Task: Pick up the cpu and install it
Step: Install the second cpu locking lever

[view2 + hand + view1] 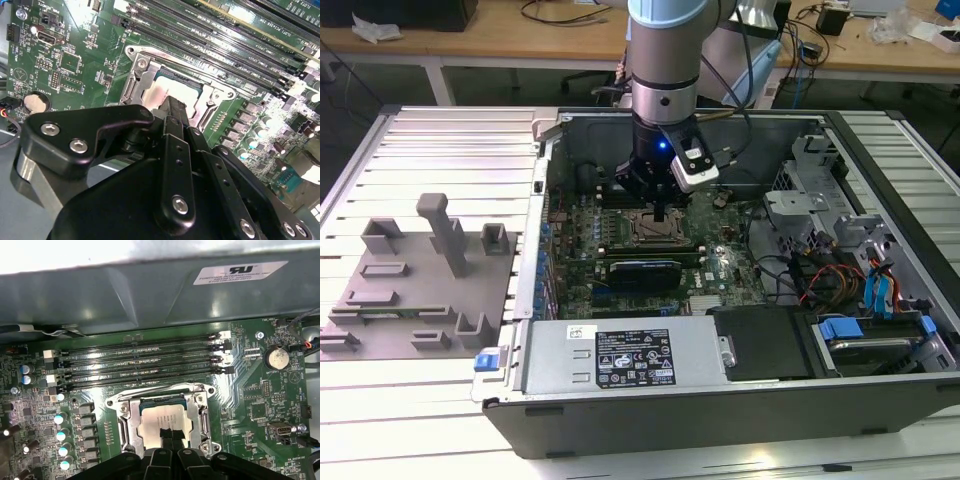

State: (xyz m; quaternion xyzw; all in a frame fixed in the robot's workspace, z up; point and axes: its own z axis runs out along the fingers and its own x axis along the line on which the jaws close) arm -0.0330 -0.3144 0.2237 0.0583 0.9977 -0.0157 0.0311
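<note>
On the exterior view's left, grey plastic blocks (415, 285) on the ribbed metal table (460, 140), right beside the open computer case (740, 400). Toward the middle, over the green board (620, 250), the gripper (663, 213) pointing straight down with fingertips drawn close together and touching the cpu (165, 421), silvery and flat inside the metal socket frame (127, 427); the fingertips are pinching nothing. Further right, a bundle of coloured cables (820, 280) and blue clips (840, 328).
</note>
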